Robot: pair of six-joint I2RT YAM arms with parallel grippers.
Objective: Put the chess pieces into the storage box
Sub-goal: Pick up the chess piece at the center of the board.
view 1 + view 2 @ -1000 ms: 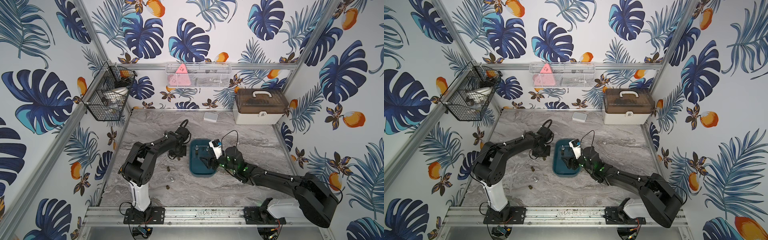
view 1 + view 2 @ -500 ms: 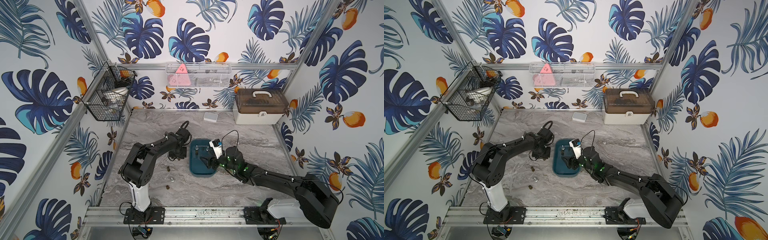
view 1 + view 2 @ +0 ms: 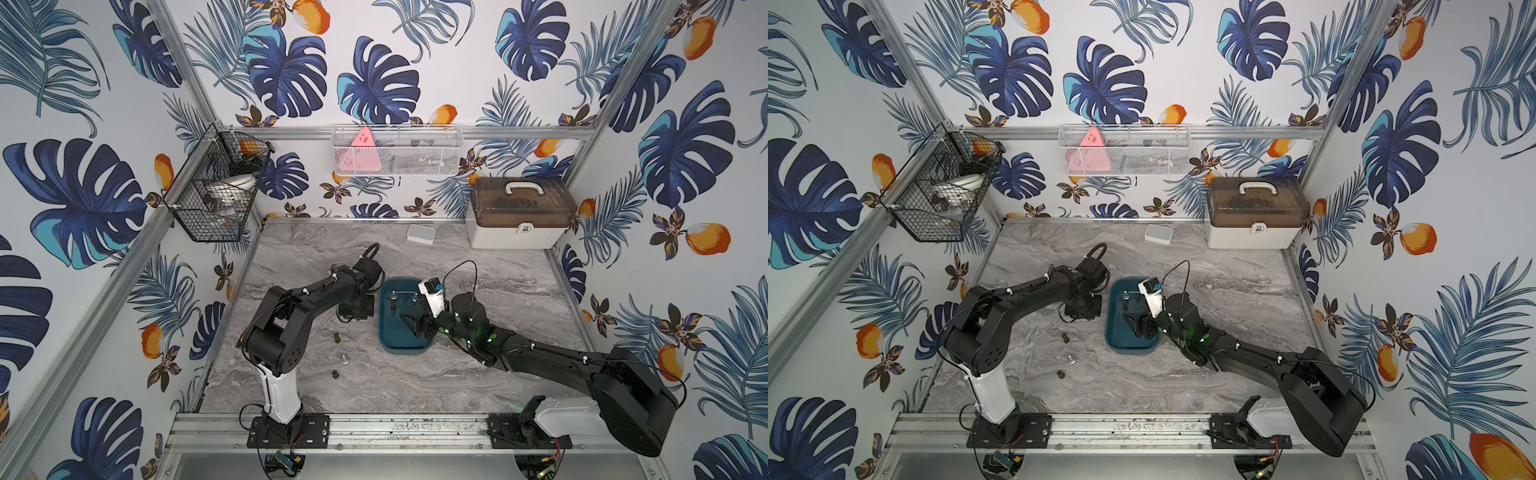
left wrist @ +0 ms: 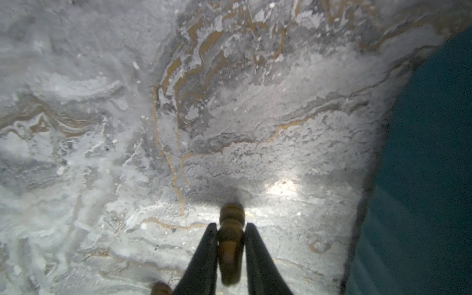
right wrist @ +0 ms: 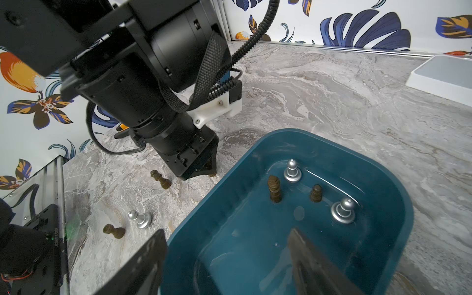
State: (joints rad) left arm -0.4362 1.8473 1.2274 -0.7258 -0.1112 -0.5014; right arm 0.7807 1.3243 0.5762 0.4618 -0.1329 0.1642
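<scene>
The storage box (image 3: pixel 405 343), a dark teal tray, lies mid-table and shows in both top views (image 3: pixel 1129 349). Inside it stand two silver chess pieces (image 5: pixel 292 173) and two brown ones (image 5: pixel 274 189). My left gripper (image 4: pixel 231 224) is low at the box's left side, shut on a brown chess piece (image 4: pixel 232 214) just above the marble. My right gripper (image 5: pixel 226 231) hangs open over the box's near end, nothing between its fingers. On the table left of the box lie two brown pieces (image 3: pixel 337 338) (image 3: pixel 334 375) and a silver one (image 3: pixel 344 360).
A white case with a brown lid (image 3: pixel 519 216) stands at the back right, and a small flat white box (image 3: pixel 421 233) lies near the back wall. A black wire basket (image 3: pixel 216 195) hangs on the left wall, a white mesh shelf (image 3: pixel 395 149) on the back wall.
</scene>
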